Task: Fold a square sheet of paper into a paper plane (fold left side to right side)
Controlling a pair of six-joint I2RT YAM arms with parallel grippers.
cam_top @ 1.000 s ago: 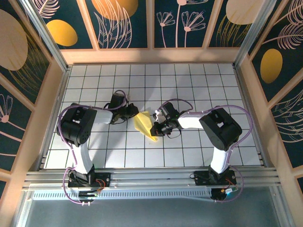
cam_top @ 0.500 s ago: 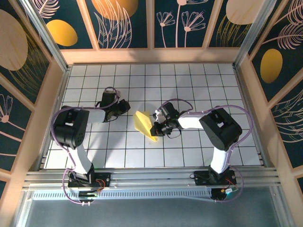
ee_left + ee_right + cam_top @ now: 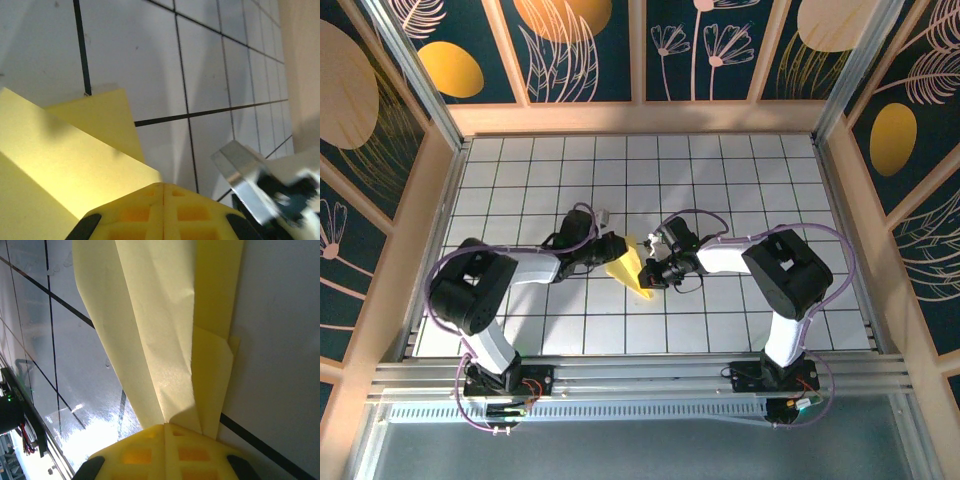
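Work surface (image 3: 720, 180) is tiled white with thin black grid lines, seen close up in both wrist views too. It is enclosed on three sides by dark blue panels (image 3: 585, 70) printed with pale line-drawn flowers and leaves, orange-yellow ovals (image 3: 452, 68) and tan discs (image 3: 345, 85). Panels are split by light wooden battens (image 3: 638, 50). Aluminium posts (image 3: 408, 60) are set at the back corners. Aluminium rails (image 3: 640, 375) are run along the near edge, with a perforated strip (image 3: 620, 412) below. Lit from above; soft shadows and glare are seen on the tiles.

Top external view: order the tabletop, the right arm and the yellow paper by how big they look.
1. tabletop
2. right arm
3. yellow paper, partly covered, still clearly smallest
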